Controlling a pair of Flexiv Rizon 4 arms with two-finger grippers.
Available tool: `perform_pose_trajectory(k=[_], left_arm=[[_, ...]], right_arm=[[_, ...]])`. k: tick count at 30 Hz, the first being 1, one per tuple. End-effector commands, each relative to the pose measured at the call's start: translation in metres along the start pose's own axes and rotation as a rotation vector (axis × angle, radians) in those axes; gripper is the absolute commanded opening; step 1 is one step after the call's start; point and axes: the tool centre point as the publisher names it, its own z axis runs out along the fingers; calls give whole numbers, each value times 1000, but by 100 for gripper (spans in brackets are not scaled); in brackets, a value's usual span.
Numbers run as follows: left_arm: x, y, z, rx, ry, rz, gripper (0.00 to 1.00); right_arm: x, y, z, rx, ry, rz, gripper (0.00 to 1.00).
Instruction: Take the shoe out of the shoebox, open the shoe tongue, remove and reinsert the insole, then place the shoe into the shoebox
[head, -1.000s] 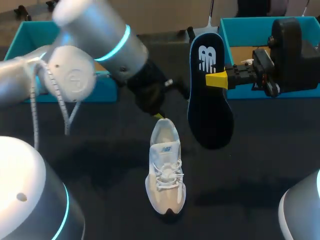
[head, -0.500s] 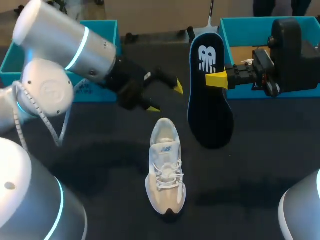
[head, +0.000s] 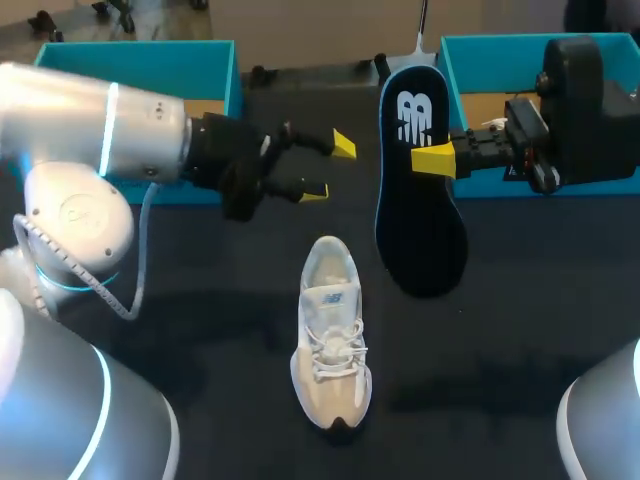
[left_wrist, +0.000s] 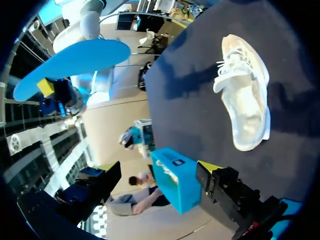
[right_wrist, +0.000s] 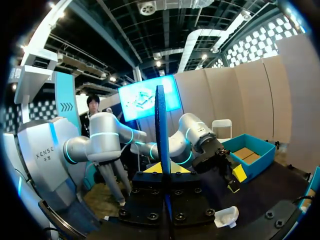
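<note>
**Insole aloft on the right, shoe alone mid-counter**

The shoe (head: 330, 345) stands on its sole in the middle of the dark counter (head: 520, 330), toe towards me, with counter surface showing on both its sides. One teal shoebox (head: 140, 60) sits at the far left edge and a second teal box (head: 480, 60) at the far right.

My left end effector (head: 328, 168) hangs beyond the shoe's heel, apart from it. Its fingers are spread wide with nothing between them.

My right end effector (head: 432, 160) is clamped on the dark insole (head: 418, 200), which hangs toe-down in the air, just right of the shoe and off the counter.
</note>
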Motion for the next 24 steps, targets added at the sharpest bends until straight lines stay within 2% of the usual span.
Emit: perform_pose_trajectory(k=[1,3,5,9,11,16,18,24], left_arm=[[-3,6,-4,-4,-212,2,100],[-8,13,-8,-12,-241,-21,100],[-11,17,-10,-47,-250,-27,100],[-18,25,-14,-68,-285,-38,100],[-20,28,-17,-69,-304,-53,100],[-25,33,-25,-78,-352,-63,100],[-25,33,-25,-78,-352,-63,100],[-25,33,-25,-78,-352,-63,100]], right_arm=[[-7,2,-1,-6,22,15,0],[-16,5,-5,26,14,55,0],[-25,10,-8,15,29,93,0],[-51,13,-16,18,47,147,0],[-64,14,-19,-7,89,159,0],[-100,12,-24,-22,99,256,0],[-116,6,-25,-7,63,323,0],[-116,6,-25,-7,63,323,0]])
